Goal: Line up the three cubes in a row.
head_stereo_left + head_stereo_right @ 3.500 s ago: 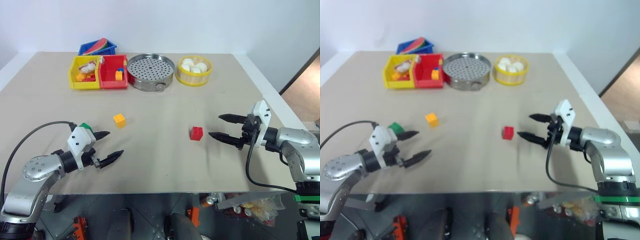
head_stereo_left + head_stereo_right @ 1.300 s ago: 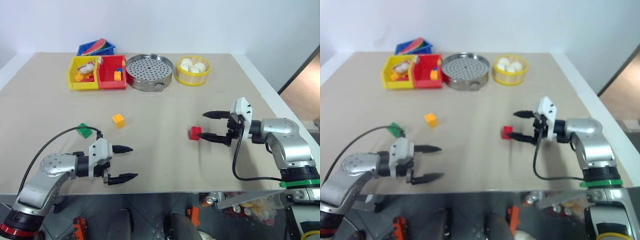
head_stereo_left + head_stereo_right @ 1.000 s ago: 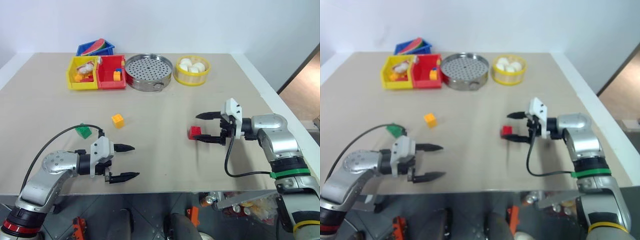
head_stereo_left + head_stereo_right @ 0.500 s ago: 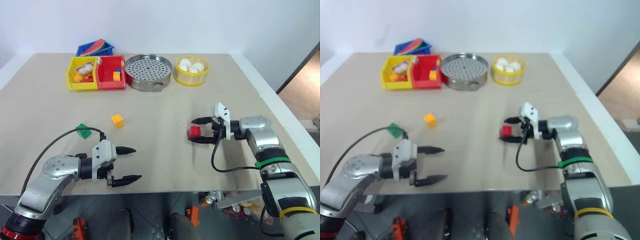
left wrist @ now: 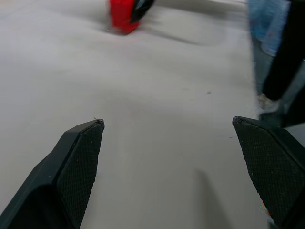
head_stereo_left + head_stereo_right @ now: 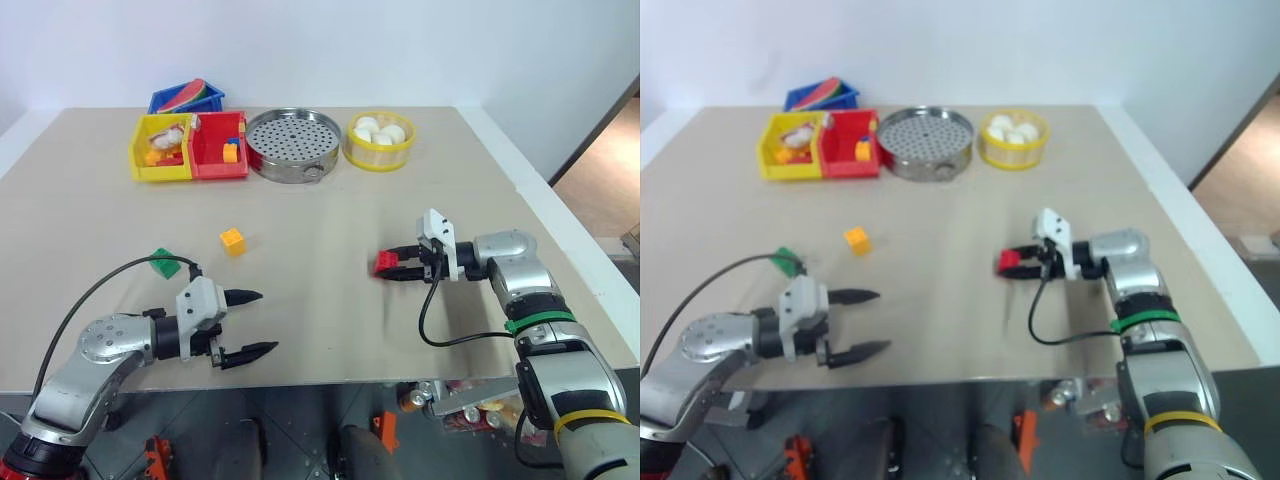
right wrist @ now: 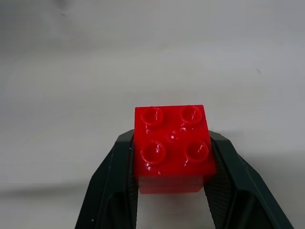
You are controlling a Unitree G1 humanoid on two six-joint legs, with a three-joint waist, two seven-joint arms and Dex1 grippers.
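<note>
Beige table (image 6: 320,200), white wall behind. My right gripper (image 7: 172,157) is clamped on the red cube (image 7: 172,145), well right of the yellow-orange cube (image 6: 232,241). Green cube (image 6: 164,263) lies near that one, toward my left. My left gripper (image 6: 250,324) hangs spread wide, holding nothing, nearer me than the yellow-orange cube.

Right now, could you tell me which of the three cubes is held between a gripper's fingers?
The red cube: the right gripper is shut on it. The yellow-orange cube and the green cube lie free on the table, and the left gripper is open and empty.
</note>
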